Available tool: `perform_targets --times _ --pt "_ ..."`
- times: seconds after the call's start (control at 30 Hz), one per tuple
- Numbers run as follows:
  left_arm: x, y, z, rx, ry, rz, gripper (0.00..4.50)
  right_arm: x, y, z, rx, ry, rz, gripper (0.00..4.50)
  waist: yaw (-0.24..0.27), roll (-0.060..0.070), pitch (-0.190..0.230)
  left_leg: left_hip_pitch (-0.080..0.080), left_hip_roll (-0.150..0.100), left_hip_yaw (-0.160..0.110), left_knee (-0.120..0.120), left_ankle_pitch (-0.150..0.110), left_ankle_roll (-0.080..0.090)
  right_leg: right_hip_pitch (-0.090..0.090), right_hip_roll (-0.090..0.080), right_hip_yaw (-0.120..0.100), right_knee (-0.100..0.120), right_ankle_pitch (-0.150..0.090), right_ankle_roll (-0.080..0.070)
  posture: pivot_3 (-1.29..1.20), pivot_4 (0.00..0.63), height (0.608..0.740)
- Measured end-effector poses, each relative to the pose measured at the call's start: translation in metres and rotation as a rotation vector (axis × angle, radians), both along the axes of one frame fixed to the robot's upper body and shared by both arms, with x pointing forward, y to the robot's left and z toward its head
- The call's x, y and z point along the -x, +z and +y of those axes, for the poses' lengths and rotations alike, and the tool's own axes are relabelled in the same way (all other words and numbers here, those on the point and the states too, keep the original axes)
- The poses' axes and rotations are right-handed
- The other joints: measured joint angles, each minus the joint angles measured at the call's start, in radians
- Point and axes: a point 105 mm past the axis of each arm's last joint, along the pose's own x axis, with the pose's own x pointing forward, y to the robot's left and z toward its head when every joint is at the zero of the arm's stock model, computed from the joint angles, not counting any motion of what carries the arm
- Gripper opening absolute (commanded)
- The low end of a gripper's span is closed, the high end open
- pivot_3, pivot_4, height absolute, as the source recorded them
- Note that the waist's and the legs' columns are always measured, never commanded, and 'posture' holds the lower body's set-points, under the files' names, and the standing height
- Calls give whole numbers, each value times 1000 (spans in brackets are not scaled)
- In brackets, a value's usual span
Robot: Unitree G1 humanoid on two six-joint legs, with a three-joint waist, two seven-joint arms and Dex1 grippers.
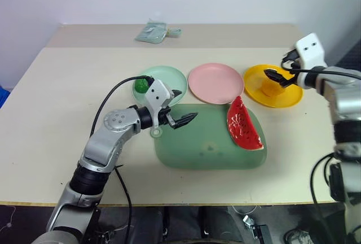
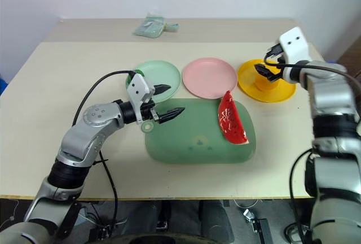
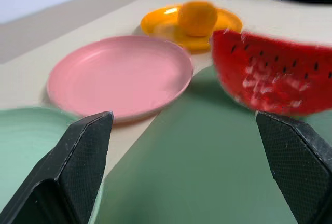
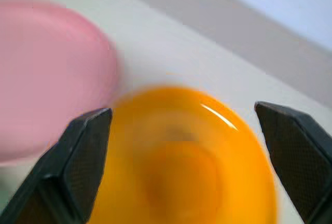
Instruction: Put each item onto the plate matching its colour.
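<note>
A bumpy dark green ball (image 1: 140,86) lies on the mint green plate (image 1: 169,75). The pink plate (image 1: 215,83) is bare. On the yellow plate (image 1: 287,98) rests the round orange fruit (image 1: 269,88), seen sitting there in the left wrist view too (image 3: 197,17). My right gripper (image 1: 277,79) hovers open right over it, fingers spread to either side of the fruit (image 4: 181,172). The red watermelon wedge (image 1: 243,124) lies on the right part of the translucent green board (image 1: 203,148). My left gripper (image 1: 186,105) is open and empty above the board's left end, pointing toward the wedge (image 3: 275,76).
A small pale grey-green cloth bundle (image 1: 152,31) sits at the table's far edge. The three plates stand in a row just behind the board. Bare tabletop (image 1: 56,103) stretches to the left and along the front edge.
</note>
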Motion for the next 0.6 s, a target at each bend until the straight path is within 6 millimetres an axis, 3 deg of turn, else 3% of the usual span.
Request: perform_targets --times 0.1,0.17,0.23,0.3,0.43,0.53,0.6 --pt "2 -2 5 -5 -5 -5 4500 33 4 25 -64 82 60 4476 -1 0 0 0 0 0 0 0 0 0 -1 0 0 0 0 0 150 740" --pt "5 -5 17 -15 -17 -6 4500 59 -15 50 -42 136 152 4476 -2 0 0 1 0 -1 -2 0 0 0 -2 0 -1 0 0 0 150 740" --pt "11 -9 25 -27 -51 10 4500 79 -45 63 -28 125 277 4476 -2 0 0 1 0 -1 -3 0 0 0 -2 0 -1 0 0 0 150 740" --pt "16 -12 27 -28 -86 28 4500 90 -67 67 -11 91 358 4476 0 0 0 1 -2 -1 -3 0 0 0 -4 0 -1 0 0 0 150 740" --pt "20 -13 29 -38 -121 37 4500 97 -77 69 -2 27 391 4476 1 0 0 1 -2 -1 -3 0 0 0 -4 -1 -1 0 0 0 150 740" --pt "21 -13 27 -39 -133 35 4500 98 -83 66 -6 -9 411 3238 -1 0 0 1 -2 -1 -3 0 0 0 -4 -1 -1 0 0 0 150 740" --pt "22 -13 23 -36 -146 32 4500 98 -87 66 -13 -18 419 2140 -2 0 0 1 -2 -1 -3 0 0 0 -4 -1 -1 0 0 0 150 740"
